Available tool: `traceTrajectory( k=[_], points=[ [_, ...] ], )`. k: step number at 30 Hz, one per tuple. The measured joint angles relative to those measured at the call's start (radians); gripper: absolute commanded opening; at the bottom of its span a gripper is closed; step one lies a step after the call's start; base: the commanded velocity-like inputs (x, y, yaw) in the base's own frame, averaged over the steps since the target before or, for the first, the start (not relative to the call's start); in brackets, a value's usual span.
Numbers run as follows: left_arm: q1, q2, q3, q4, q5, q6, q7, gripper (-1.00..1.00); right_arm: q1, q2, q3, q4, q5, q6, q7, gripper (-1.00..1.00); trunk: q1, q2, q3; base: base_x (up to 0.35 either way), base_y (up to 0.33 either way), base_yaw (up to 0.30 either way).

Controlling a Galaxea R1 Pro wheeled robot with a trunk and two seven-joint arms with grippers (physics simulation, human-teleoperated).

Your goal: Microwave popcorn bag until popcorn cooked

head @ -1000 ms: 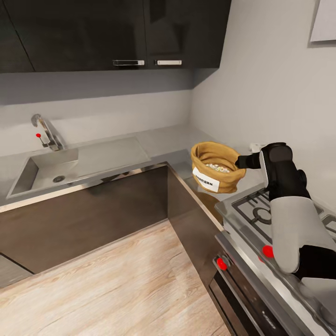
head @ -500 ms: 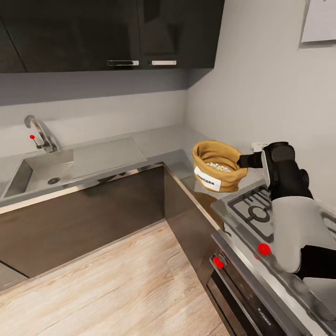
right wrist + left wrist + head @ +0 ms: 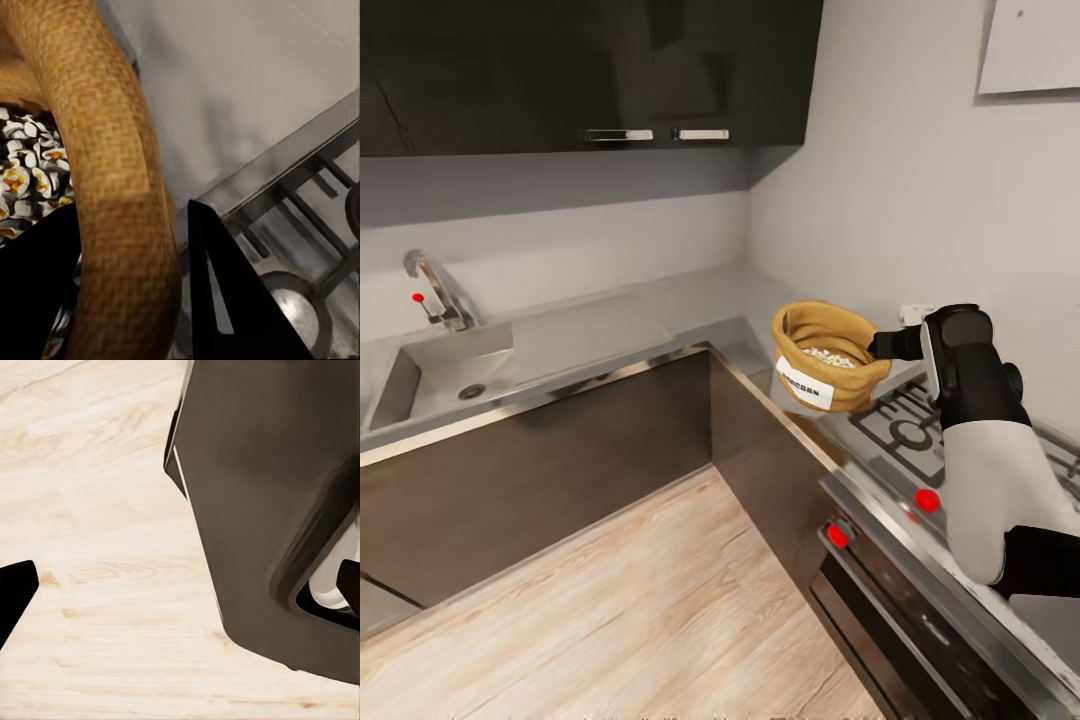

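The popcorn bag (image 3: pixel 825 358) is a tan sack with a white label. It hangs just above the countertop (image 3: pixel 660 310) corner, beside the stove. My right gripper (image 3: pixel 880 345) is shut on its rolled rim from the stove side. In the right wrist view the rim (image 3: pixel 112 172) runs between the two dark fingers (image 3: pixel 225 300), and the popcorn (image 3: pixel 26 172) lies inside as small pale and yellow pieces. My left gripper (image 3: pixel 180 589) is open above the wood floor next to the robot's dark base (image 3: pixel 262 510). The microwave is out of view.
A steel stove (image 3: pixel 910 430) with red knobs (image 3: pixel 927 499) sits under my right arm. A sink (image 3: pixel 435 375) with a tap (image 3: pixel 435 290) lies far left. Dark cabinets (image 3: pixel 610 70) hang above the counter, and wood floor (image 3: pixel 640 600) fills the corner.
The whole view has shifted a little, sliding the sink and cabinets leftward. The bag stays in my right gripper at the same place in the picture.
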Motion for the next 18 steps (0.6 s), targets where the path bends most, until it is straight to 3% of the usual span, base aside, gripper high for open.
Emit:
traceTrajectory(
  k=[18],
  points=[
    [0.000,0.001,-0.001,0.000,0.000,0.000,-0.002,1.00,0.000,0.000,0.004,0.000,0.000,0.000,0.000,-1.00,0.000,0.000,0.000,-0.113,0.308,0.000]
  ],
)
